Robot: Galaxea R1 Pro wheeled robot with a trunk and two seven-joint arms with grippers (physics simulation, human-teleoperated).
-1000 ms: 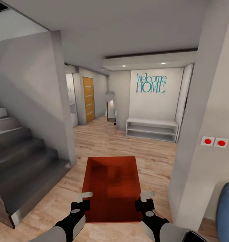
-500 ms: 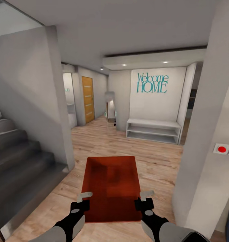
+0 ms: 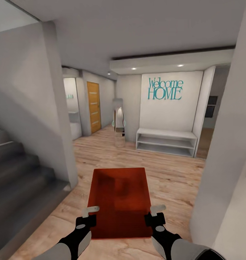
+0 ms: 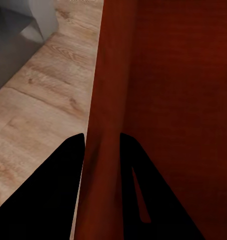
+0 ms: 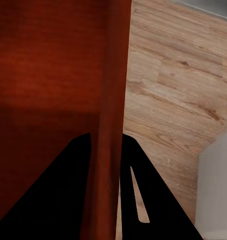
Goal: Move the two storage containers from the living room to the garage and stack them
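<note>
- A hallway of light wood plank floor (image 3: pixel 166 177) lies ahead of the orange-red rectangular plastic container (image 3: pixel 120 202), carried level for transport.
- The left hand (image 3: pixel 87 216) and right hand (image 3: pixel 155 215) each pinch an opposite thin wall, balancing the load.

Setting: home interior, entry hall. Evidence: teal "Welcome HOME" lettering (image 3: pixel 165 89) on a white wall; low white shelf bench (image 3: pixel 166 141) beneath it; light wood plank floor (image 3: pixel 112 155); grey staircase (image 3: pixel 18 173) at left; orange-wood door (image 3: pixel 94 107) down a corridor; standing mirror (image 3: pixel 118 122) beside the corridor corner; recessed ceiling spotlights (image 3: pixel 157 66) in a dropped soffit; plain pale walls and pillars throughout.
</note>
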